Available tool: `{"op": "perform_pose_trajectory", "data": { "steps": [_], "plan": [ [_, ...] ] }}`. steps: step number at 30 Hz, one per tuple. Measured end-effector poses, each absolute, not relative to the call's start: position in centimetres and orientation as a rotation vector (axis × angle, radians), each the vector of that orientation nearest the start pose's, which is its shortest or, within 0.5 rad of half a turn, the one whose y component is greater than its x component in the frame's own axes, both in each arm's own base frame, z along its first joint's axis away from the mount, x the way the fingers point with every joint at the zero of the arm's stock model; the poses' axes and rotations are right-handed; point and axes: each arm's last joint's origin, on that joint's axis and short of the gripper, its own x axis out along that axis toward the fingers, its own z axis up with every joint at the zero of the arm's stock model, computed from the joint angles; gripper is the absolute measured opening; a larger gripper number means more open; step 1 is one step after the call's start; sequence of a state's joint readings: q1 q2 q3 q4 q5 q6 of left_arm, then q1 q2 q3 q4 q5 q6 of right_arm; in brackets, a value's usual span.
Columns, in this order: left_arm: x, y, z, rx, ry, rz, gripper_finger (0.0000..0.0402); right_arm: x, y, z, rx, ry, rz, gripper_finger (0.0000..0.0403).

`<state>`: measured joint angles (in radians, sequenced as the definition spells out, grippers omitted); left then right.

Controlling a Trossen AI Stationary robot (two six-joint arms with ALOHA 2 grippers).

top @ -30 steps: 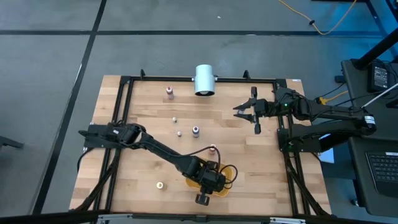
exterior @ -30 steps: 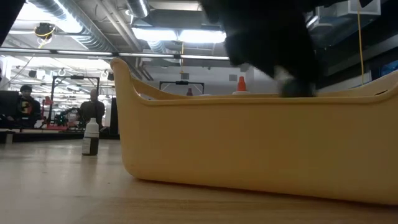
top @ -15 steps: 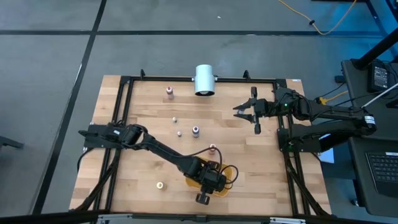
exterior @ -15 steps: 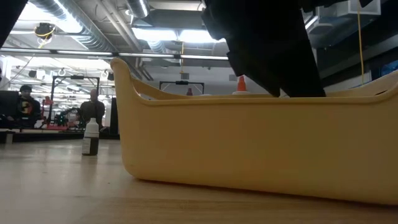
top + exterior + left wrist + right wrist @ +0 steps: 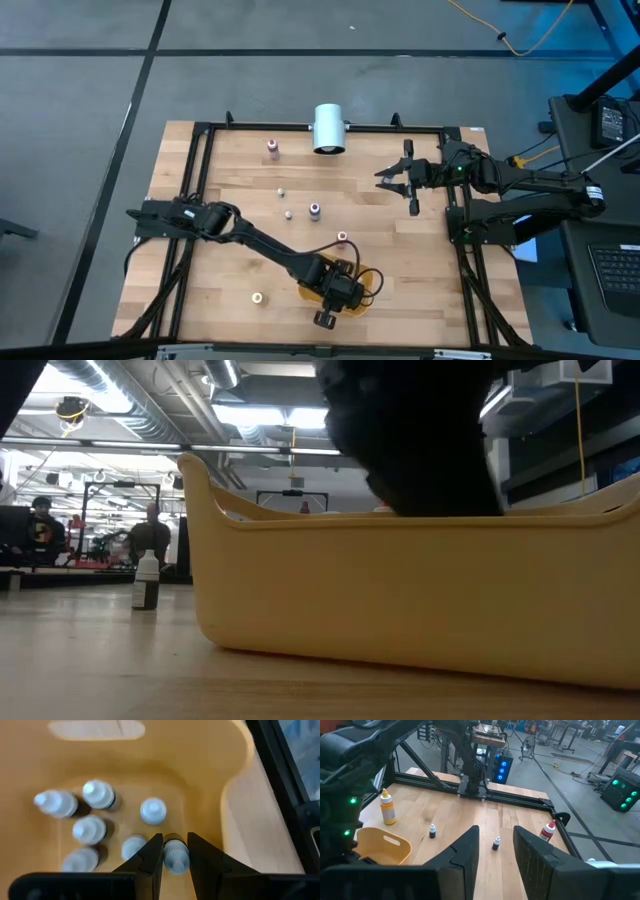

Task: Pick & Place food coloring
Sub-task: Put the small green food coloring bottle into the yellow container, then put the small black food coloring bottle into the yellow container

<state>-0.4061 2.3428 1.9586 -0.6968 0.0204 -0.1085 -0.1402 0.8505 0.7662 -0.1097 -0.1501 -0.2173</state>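
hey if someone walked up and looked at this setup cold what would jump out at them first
Probably the orange tray at the table's near edge, where the left gripper reaches in, shut on a white-capped bottle beside six others already standing inside. Next, the big white cylinder at the far edge, with a few tiny bottles scattered on the wood. The right gripper hangs open over the right side, holding nothing.

From above, the inside of the orange tray was largely covered by the left arm, so the bottles in it could not be seen there. In the low view, the tray's far rim and whatever stood behind it were blocked by a dark, blurred mass of arm. The small dark loose bottles on the bench had white caps.
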Motion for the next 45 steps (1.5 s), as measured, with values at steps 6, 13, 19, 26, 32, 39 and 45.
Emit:
{"op": "perform_pose_trajectory", "data": {
  "steps": [6,13,19,26,32,39,45],
  "plan": [
    [45.9,-19.8,16.7,0.115,1.099,-0.323,0.0072,18.8,-2.2,32.2,-0.189,0.191,0.031,0.0123],
    [45.9,-19.8,16.3,0.114,1.105,-0.323,0.0076,18.8,-2.2,32.2,-0.188,0.191,0.031,0.0123],
    [45.9,-19.8,16.3,0.114,1.106,-0.324,0.0097,18.8,-2.2,32.2,-0.188,0.191,0.031,0.0123],
    [45.9,-19.8,16.3,0.112,1.109,-0.327,0.0115,18.8,-2.2,32.2,-0.188,0.191,0.031,0.0123],
    [45.9,-19.8,16.5,0.104,1.105,-0.324,0.0116,18.8,-2.2,32.2,-0.188,0.191,0.031,0.0123],
    [45.6,-20.0,17.2,0.090,1.100,-0.321,0.0118,18.8,-2.2,32.2,-0.188,0.190,0.031,0.0123],
    [45.4,-19.9,18.9,0.084,1.104,-0.312,0.0114,18.8,-2.2,32.2,-0.188,0.192,0.031,0.0123]
  ]
}}
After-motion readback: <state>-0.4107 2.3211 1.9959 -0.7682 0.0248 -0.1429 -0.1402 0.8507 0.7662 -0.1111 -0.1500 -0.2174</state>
